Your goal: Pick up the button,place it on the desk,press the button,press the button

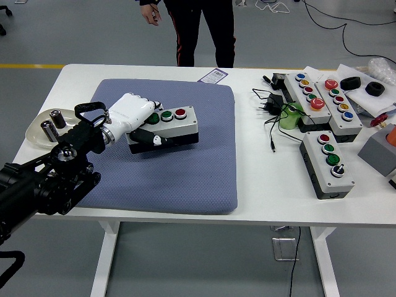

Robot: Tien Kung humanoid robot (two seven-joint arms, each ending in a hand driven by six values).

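A grey button box (172, 125) with a black base and green and red buttons is held up over the blue-grey pad (185, 167). My left hand (141, 124), white-shelled, is shut on the box's left end, thumb under its front edge. The black left arm (49, 176) comes in from the lower left. No right arm shows.
Several more button boxes (328, 162) lie at the right with a black plug and cables (272, 108). A dish with two batteries (52, 127) sits at the far left. A person (198, 28) stands beyond the far edge.
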